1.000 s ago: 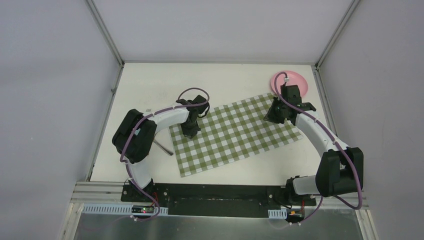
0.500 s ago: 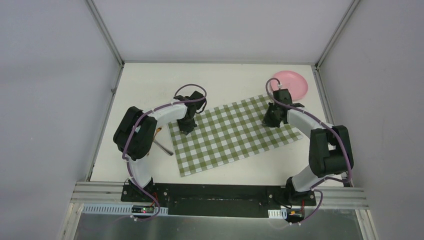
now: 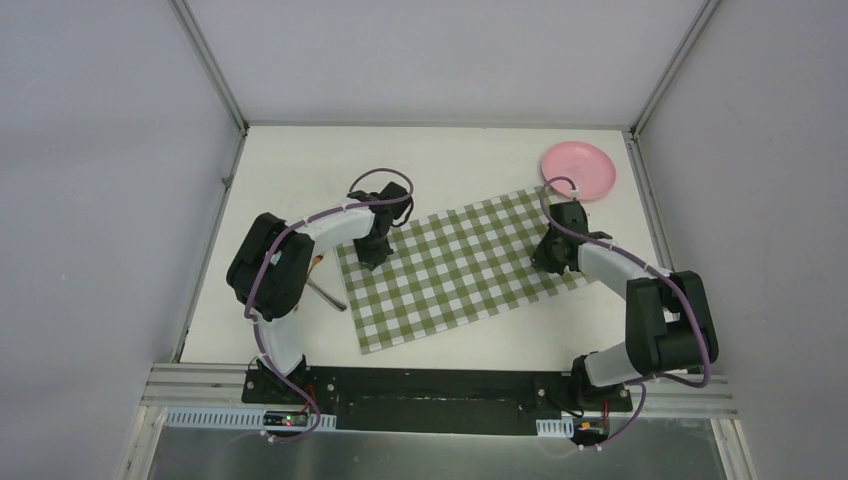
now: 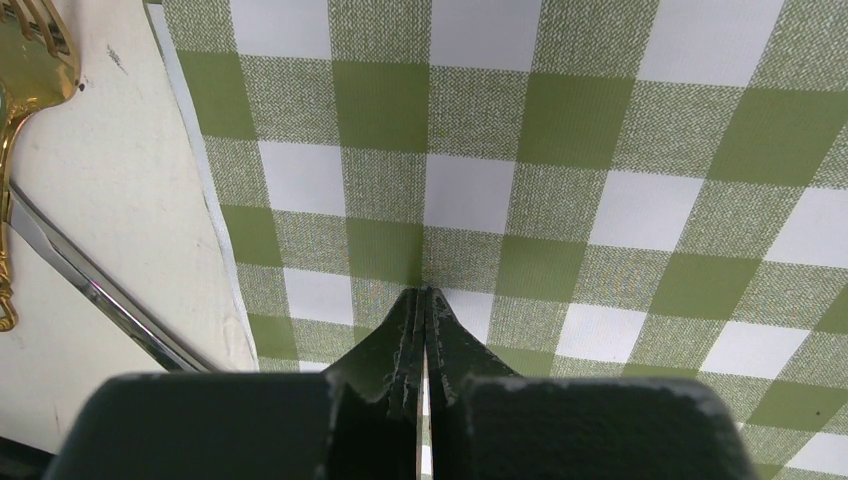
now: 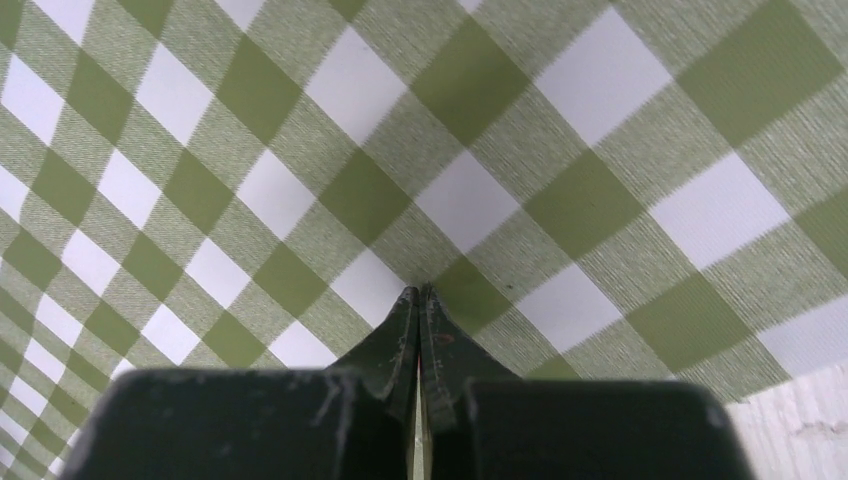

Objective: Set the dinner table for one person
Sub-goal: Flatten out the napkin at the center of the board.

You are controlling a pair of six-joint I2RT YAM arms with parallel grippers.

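Left tool (image 3: 370, 258) stood at the left end of the green-and-white checked cloth (image 3: 460, 270), in the centre-left of the overhead view, with its two fingers pressed together and their tips down on the fabric. In the left wrist view the left tool (image 4: 424, 292) met the checked cloth (image 4: 560, 150) on a green square just inside the hemmed left edge; whether any fabric was caught between the fingers could not be told. Left of that edge, on the bare bench (image 4: 120, 200), lay a gold fork (image 4: 25, 70) with its tines toward the upper left corner of the frame, and beside it a silver utensil (image 4: 90, 290) running diagonally, its kind unclear. Right tool (image 3: 552, 255) was likewise pressed shut, at the right end of the cloth in the centre-right of the overhead view. In the right wrist view the right tool (image 5: 419, 290) touched the checked cloth (image 5: 300, 150) with its tips, and a small patch of the bench (image 5: 800, 430) showed in the lower right corner. The white bench (image 3: 450, 160) filled the middle of the overhead view, with the cloth lying tilted across it. A pink plate (image 3: 580, 170) sat at the upper right of the bench, near the cloth's upper right corner.
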